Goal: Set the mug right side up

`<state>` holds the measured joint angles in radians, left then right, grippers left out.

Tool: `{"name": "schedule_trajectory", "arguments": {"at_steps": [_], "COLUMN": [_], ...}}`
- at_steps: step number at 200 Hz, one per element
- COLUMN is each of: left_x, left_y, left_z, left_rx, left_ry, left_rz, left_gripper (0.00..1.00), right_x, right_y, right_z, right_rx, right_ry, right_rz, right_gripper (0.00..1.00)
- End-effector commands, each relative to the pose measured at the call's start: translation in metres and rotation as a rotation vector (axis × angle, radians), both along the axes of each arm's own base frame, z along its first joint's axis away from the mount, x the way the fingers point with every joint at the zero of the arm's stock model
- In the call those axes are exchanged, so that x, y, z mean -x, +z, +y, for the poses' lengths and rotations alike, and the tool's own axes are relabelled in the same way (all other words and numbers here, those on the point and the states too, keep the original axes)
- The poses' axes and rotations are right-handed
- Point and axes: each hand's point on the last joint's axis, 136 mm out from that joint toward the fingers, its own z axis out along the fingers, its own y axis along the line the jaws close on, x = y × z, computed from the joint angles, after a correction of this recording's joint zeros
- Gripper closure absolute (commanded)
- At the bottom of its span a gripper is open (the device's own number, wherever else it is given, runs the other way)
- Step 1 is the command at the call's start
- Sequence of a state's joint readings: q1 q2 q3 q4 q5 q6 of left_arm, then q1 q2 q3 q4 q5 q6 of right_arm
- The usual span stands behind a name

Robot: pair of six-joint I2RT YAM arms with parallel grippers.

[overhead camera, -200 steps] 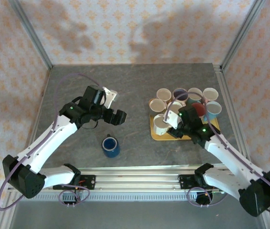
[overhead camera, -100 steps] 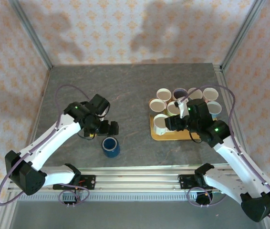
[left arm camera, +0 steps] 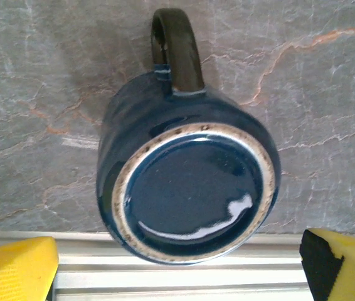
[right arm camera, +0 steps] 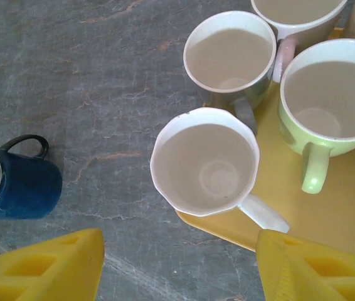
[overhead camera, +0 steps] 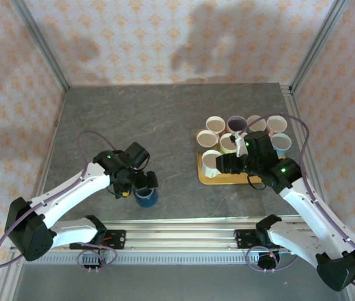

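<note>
On the left, the left gripper (overhead camera: pixel 145 183) hangs right over the blue mug (left arm camera: pixel 190 188). Its jaws are spread wide and it holds nothing. In the left wrist view its yellow fingertips (left arm camera: pixel 14 269) sit low on each side of the mug and do not touch it.

The blue mug stands upside down on the grey table (overhead camera: pixel 165 119), close to the near edge, by the silver rail (left arm camera: pixel 177 285). Its round bottom faces up, shiny blue with a pale rough ring around it. Its handle (left arm camera: pixel 177 50) points toward the far side of the table.

Farther right is a yellow tray (right arm camera: pixel 347 219) with many mugs on it, all right side up and with nothing in them. A white mug (right arm camera: pixel 206 166) stands at the tray's near left corner. A grey mug (right arm camera: pixel 227 56) is just behind it, and a light green mug (right arm camera: pixel 331 100) is beside them.

The right gripper (right arm camera: pixel 180 266) hovers over that corner of the tray, above the white mug. Its yellow fingers (right arm camera: pixel 46 263) are far apart, with nothing between them. The blue mug is well apart from the tray, off to the left.
</note>
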<state>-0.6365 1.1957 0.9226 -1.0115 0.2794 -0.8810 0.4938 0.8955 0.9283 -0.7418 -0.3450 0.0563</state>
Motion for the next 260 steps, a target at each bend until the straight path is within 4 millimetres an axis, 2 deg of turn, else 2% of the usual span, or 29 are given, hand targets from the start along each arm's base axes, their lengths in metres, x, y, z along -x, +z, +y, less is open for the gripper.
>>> {"name": "schedule_trajectory", "arguments": {"at_steps": [1, 83, 106, 142, 183, 235, 260], "left_x": [-0.006, -0.004, -0.011, -0.032, -0.060, -0.096, -0.112], "left_y": [-0.009, -0.039, -0.043, -0.031, -0.021, -0.028, -0.040], "left_z": [-0.004, -0.009, -0.018, -0.037, -0.043, -0.047, -0.056], "left_rx": [-0.019, -0.036, -0.009, 0.058, 0.083, 0.093, 0.113], "left_ry": [0.031, 0.043, 0.075, 0.151, 0.285, 0.575, 0.691], "left_rz": [-0.007, 0.065, 0.069, 0.070, 0.104, 0.191, 0.245], "left_gripper": [0.00, 0.00, 0.05, 0.14, 0.19, 0.26, 0.30], "right_x": [0.002, 0.000, -0.001, -0.004, -0.007, -0.008, -0.006], "right_y": [-0.003, 0.001, 0.000, 0.001, 0.002, 0.003, 0.004], "right_z": [-0.002, -0.006, -0.007, -0.007, -0.008, -0.009, -0.008], "right_rx": [-0.003, 0.012, 0.018, 0.023, 0.036, 0.008, -0.012], "right_ry": [-0.011, -0.030, -0.041, -0.052, -0.054, -0.082, -0.088], "right_rz": [0.015, 0.004, 0.003, 0.013, 0.006, -0.006, -0.009], "right_gripper": [0.35, 0.35, 0.35, 0.35, 0.36, 0.36, 0.36]}}
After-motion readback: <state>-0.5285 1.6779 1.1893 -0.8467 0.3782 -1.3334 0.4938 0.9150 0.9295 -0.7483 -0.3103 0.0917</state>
